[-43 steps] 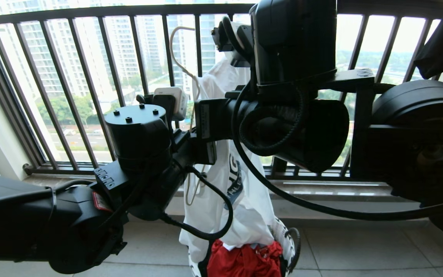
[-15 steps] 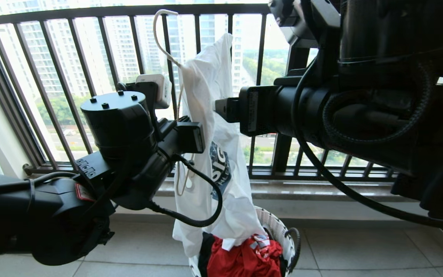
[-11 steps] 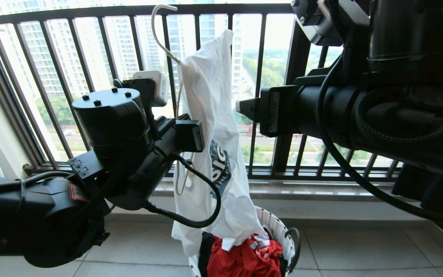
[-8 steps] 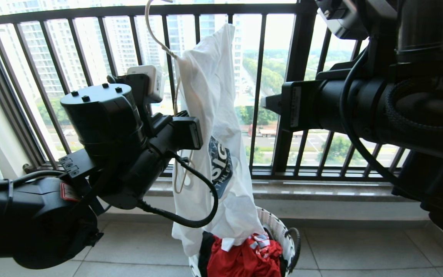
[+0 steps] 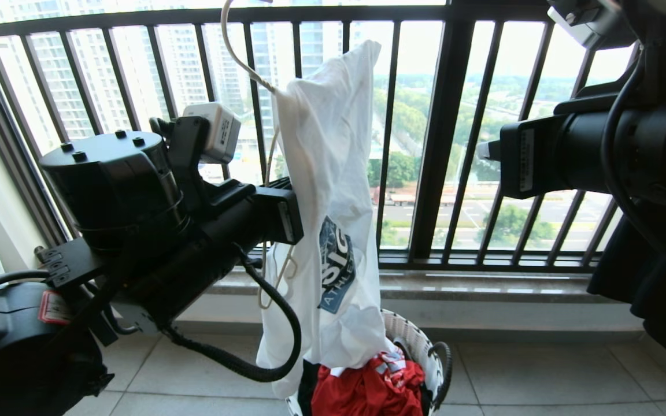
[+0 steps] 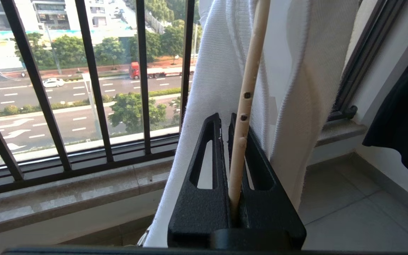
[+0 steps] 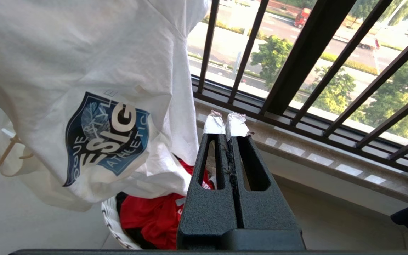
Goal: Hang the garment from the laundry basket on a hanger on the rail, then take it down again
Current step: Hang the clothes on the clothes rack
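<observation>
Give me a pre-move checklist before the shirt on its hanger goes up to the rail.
1. Left gripper shut on the hanger: ok.
2. White T-shirt on the hanger: not ok; it hangs bunched, not spread.
3. Shirt hem clear of the laundry basket: not ok; hem lies against the red clothing inside.
4. Right gripper clear of the shirt, shut and empty: ok.
5. Hanger hook free: cannot tell; its top leaves the head view.
6. Rail position: cannot tell; out of view.

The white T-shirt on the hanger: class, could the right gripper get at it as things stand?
Probably yes. The right gripper, shut and empty, sits beside the T-shirt with open air between; the left gripper only clamps the hanger.
</observation>
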